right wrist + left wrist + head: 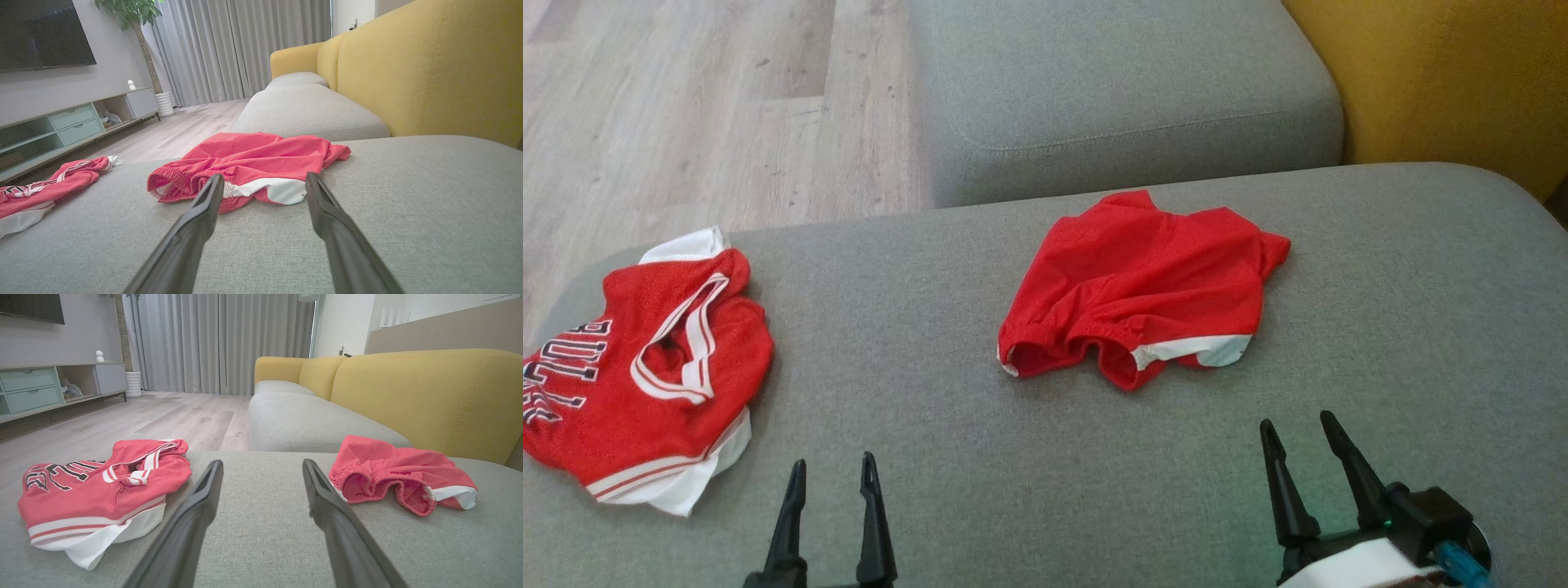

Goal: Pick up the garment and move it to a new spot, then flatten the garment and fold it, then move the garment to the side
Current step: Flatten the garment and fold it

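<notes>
With both jaws apart and empty, I'd pinch the red shorts [1135, 269] at twelve o'clock, likely limp and light, by their gathered waistband [1078, 339].

A grey sofa cushion [915, 343] carries two garments, well apart: crumpled red shorts [1135, 286] (white trim at the hem) near its middle, a red jersey [629, 384] at its left edge.

light: I see soft, even daylight through curtains [220, 343] | shadows: faint | head view: slightly hazy | wrist views: edges bowed
</notes>
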Robot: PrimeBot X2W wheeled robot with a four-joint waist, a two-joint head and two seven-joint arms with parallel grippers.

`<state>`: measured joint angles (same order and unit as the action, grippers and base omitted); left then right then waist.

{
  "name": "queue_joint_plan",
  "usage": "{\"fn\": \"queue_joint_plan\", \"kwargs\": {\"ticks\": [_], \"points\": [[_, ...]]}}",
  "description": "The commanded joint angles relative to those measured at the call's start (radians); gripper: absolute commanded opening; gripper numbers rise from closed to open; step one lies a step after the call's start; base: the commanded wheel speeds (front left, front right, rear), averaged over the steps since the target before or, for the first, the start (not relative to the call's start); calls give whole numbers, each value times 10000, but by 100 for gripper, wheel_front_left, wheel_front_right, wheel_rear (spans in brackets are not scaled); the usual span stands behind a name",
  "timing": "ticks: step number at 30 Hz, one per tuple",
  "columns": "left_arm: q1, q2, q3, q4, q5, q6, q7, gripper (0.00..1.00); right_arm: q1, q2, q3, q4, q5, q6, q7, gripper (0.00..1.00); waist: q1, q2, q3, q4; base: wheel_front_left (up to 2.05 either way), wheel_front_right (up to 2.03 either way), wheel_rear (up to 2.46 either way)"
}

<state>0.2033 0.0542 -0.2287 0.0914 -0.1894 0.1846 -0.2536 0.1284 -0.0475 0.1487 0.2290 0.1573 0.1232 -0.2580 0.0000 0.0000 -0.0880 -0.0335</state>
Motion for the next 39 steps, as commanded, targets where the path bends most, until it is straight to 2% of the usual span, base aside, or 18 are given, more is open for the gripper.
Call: {"fn": "queue_joint_plan", "kwargs": {"ticks": [1, 8, 16, 26, 33, 39], "points": [[-443, -39, 295, -281, 73, -11, -82, 100, -337, -28, 191, -315, 52, 75, -38, 100, 0, 0, 18, -1, 0, 0, 0], [-526, -39, 91, -108, -82, -126, -82, 100, -430, -28, 213, -300, -26, 75, -38, 100, 0, 0, 216, -226, 0, 0, 0], [-1431, -39, -715, 813, -537, -677, -82, 100, -655, -28, 358, -345, -40, 75, -38, 100, 0, 0, 806, -955, 0, 0, 0], [-4045, -39, -2358, 3149, -1228, -1572, -82, 100, -1144, -28, 599, -381, -23, 75, -38, 100, 0, 0, 1827, -2096, 0, 0, 0], [-5929, -39, -3206, 5263, -2280, -1731, -61, 100, -1581, -28, 787, -414, -10, 75, -38, 100, 0, 0, 2430, -2845, 0, 0, 0], [-6861, -39, -3838, 6038, -2969, -1884, -70, 100, -1746, -28, 801, -429, -20, 75, -38, 100, 0, 0, 2700, -3209, 0, 0, 0]]}}
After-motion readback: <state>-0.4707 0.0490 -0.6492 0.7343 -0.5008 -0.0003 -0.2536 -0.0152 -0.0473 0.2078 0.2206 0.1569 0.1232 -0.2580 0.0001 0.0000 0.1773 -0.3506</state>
